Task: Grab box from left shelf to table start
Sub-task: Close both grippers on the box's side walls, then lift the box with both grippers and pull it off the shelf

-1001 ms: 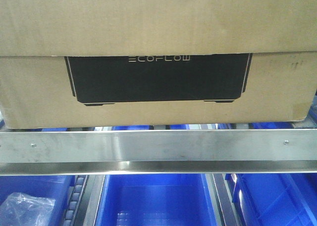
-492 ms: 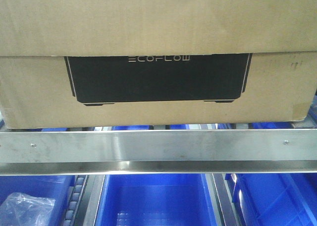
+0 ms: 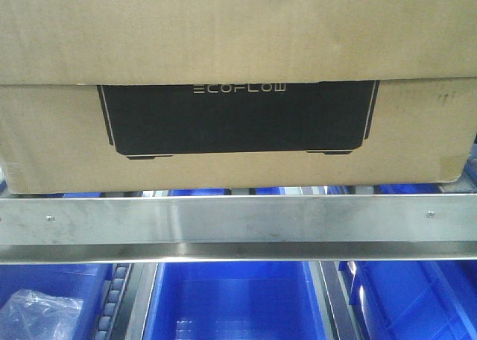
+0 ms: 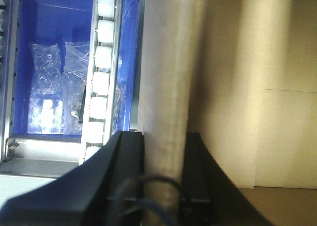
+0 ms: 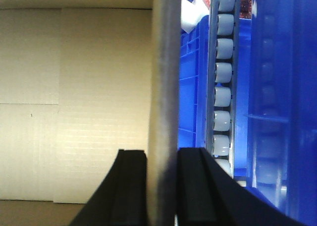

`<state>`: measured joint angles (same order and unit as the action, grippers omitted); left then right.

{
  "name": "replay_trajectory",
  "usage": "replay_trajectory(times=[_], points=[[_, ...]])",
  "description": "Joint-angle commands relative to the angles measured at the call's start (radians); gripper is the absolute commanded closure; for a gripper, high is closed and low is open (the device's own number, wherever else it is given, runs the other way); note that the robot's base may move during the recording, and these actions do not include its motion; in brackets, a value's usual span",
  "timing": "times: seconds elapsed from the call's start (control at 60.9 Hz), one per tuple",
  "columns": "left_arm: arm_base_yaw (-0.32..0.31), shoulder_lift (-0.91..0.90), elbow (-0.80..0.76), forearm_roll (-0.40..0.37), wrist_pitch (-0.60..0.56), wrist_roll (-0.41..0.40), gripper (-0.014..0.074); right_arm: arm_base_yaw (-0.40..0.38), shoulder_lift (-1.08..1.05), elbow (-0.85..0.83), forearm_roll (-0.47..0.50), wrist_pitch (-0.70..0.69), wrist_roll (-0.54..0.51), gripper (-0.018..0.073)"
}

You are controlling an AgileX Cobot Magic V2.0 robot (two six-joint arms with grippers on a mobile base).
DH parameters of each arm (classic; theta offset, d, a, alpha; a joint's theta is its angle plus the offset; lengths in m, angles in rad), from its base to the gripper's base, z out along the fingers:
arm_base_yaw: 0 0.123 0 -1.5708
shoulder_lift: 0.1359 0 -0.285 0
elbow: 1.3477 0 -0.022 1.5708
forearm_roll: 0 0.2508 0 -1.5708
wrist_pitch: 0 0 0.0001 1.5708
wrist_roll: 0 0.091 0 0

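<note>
The box (image 3: 238, 139) sits on the shelf (image 3: 238, 221), directly above and behind the brushed-steel front rail, with its lower edge just over the top of the rail. The long axis of the box runs horizontally, parallel to the rail, and both ends extend past the front view. The black printed panel faces outward over the rail, with the "ECOFLOW" lettering upright. The cardboard top overhangs this face. Below the rail, blue bins (image 3: 238, 303) stand side by side, and the one at the left holds a clear plastic bag (image 3: 41, 314). In the left wrist view, the left gripper (image 4: 163, 154) is pinched onto a cardboard edge of the box (image 4: 237, 87): one black finger (image 4: 131, 156) lies against each side of the edge. A roller track (image 4: 101, 82) and a blue bin run alongside. In the right wrist view, the right gripper (image 5: 162, 181) clamps a cardboard edge in the same way, with the box wall (image 5: 74, 102) on one side and a roller track (image 5: 223, 82) on the other.
</note>
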<state>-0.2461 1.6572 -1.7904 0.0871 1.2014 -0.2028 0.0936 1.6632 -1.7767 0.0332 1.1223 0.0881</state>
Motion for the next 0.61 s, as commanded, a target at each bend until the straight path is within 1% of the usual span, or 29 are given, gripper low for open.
replay_trajectory(times=[0.0,0.181,0.312,0.591], points=[[-0.002,-0.043,-0.031,-0.029,-0.046,-0.012,0.0682,0.002,-0.031,-0.028,0.019,-0.047,0.000,0.0541],[-0.002,-0.043,-0.031,-0.029,-0.046,-0.012,0.0682,0.002,-0.030,-0.028,0.019,-0.052,0.000,0.0541],[-0.002,-0.043,-0.031,-0.029,-0.046,-0.012,0.0682,0.002,-0.030,-0.028,0.019,-0.028,0.000,0.0541],[-0.002,-0.036,-0.031,-0.025,-0.111,-0.012,0.0682,0.002,-0.030,-0.028,0.025,-0.022,0.016,0.0541]])
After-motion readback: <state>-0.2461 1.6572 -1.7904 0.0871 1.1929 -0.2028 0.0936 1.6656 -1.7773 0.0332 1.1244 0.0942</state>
